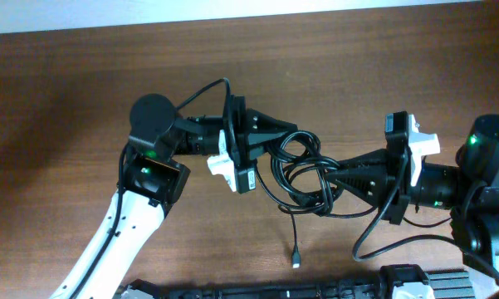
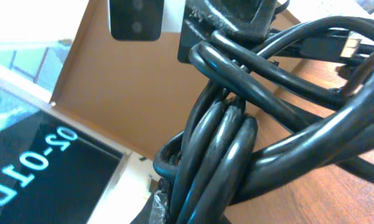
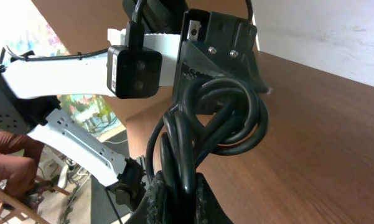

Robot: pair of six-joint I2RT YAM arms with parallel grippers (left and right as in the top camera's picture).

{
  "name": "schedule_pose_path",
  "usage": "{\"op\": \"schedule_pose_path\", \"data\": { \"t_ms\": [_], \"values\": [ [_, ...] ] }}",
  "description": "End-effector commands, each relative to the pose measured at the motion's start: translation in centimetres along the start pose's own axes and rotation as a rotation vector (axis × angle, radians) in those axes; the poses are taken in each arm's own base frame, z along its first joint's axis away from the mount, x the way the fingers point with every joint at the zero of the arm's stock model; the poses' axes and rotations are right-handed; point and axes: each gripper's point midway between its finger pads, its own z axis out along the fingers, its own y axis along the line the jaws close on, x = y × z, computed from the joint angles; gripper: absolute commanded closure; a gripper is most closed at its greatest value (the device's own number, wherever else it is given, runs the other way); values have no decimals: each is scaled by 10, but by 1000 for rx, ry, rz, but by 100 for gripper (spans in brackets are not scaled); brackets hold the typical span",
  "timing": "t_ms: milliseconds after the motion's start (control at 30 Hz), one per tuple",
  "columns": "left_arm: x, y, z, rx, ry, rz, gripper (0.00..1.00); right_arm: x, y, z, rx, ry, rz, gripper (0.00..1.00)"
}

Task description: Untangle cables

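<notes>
Cables (image 1: 303,170): one black knotted bunch of loops just right of the middle of the overhead frame, strung between the two grippers over the brown table (image 1: 58,91)
Loose end: a single thin strand drops from the bunch toward the bottom edge and ends in a small plug (image 1: 296,262) hanging above the wood
Left gripper (image 1: 287,138): comes in from left of centre, jaws drawn together on the upper left loops of the cables
Right gripper (image 1: 332,176): comes in from the right side, jaws pressed together on the lower right strands of the cables
Left wrist view: the cables fill most of the frame, several strands packed side by side and crossed by other loops, with the right gripper at the top edge
Right wrist view: the cables rise from between its own fingers (image 3: 154,198) at bottom centre and loop up to the left gripper at top centre
Slack: the bunch hangs clear of the wood
</notes>
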Motion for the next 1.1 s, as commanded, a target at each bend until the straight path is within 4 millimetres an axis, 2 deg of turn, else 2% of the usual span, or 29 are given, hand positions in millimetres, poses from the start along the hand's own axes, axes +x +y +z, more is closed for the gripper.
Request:
{"op": "schedule_pose_path", "data": {
  "t_ms": [0, 200, 300, 400, 500, 800, 1067],
  "values": [
    [22, 8, -1, -65, 121, -62, 100, -3, 6, -1, -19, -8, -26, 96],
    [42, -21, -4, 1, 199, -254, 100, 1, -36, -6, 227, 26, -32, 96],
    [49, -38, -7, 44, 231, -351, 100, -6, -55, -11, 344, 12, -30, 96],
    [50, -70, -11, 149, 241, -372, 100, -20, -70, -18, 440, -25, -82, 96],
    [40, -103, -18, 266, 198, -330, 100, -35, -83, -26, 532, -61, -141, 96],
    [18, -106, -17, 291, 70, -356, 100, -51, -108, -46, 722, -102, -191, 96],
    [15, -109, -17, 298, 62, -380, 100, -68, -124, -67, 881, -165, -210, 95]
  ]
}}
